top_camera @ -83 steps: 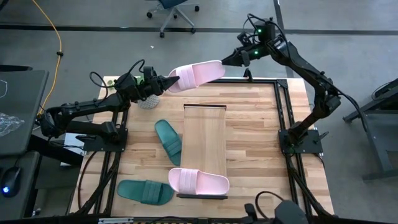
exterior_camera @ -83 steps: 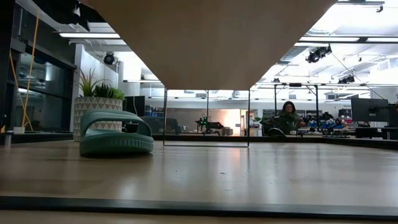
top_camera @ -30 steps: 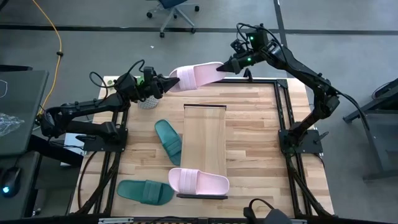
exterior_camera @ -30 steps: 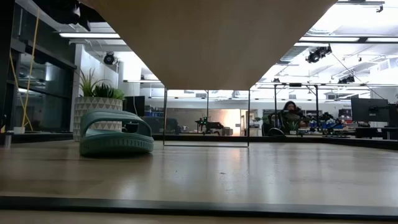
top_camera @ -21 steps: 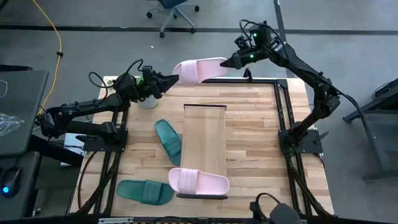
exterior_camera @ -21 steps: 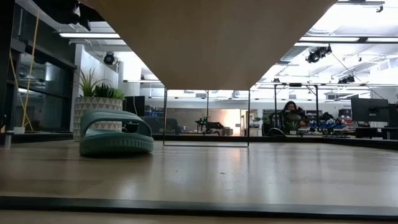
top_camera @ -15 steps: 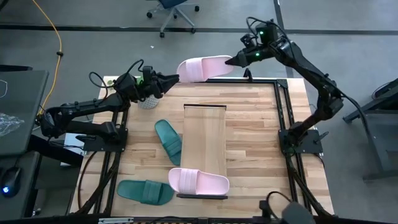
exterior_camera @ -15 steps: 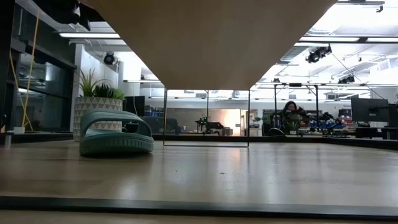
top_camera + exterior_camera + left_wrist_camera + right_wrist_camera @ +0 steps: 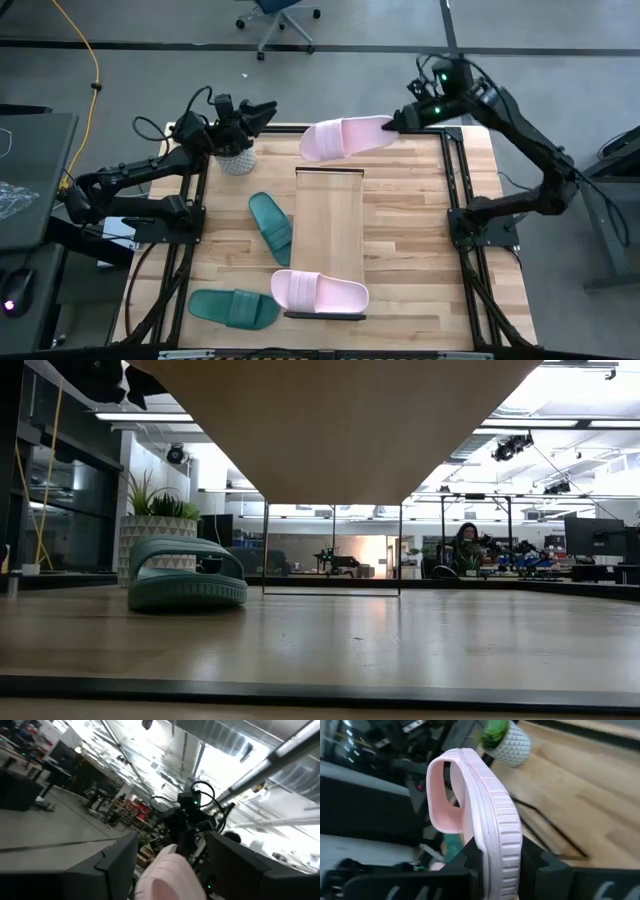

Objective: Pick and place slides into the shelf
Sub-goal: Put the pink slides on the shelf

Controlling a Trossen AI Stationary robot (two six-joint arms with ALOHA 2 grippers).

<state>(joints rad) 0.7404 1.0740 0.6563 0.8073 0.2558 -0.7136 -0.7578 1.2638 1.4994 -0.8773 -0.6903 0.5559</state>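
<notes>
While the right gripper (image 9: 396, 124) pinches one end of a pale pink slide (image 9: 346, 137) and carries it in the air just past the far end of the shelf (image 9: 329, 240), the left gripper (image 9: 262, 109) stands apart from that slide's free end with its fingers spread and nothing between them, above a small potted plant (image 9: 236, 158). Far from both grippers, a second pink slide (image 9: 320, 293) lies across the shelf's near end, and two dark teal slides (image 9: 271, 227) (image 9: 233, 308) rest on the tabletop (image 9: 410, 240) on the left arm's side of the shelf.
</notes>
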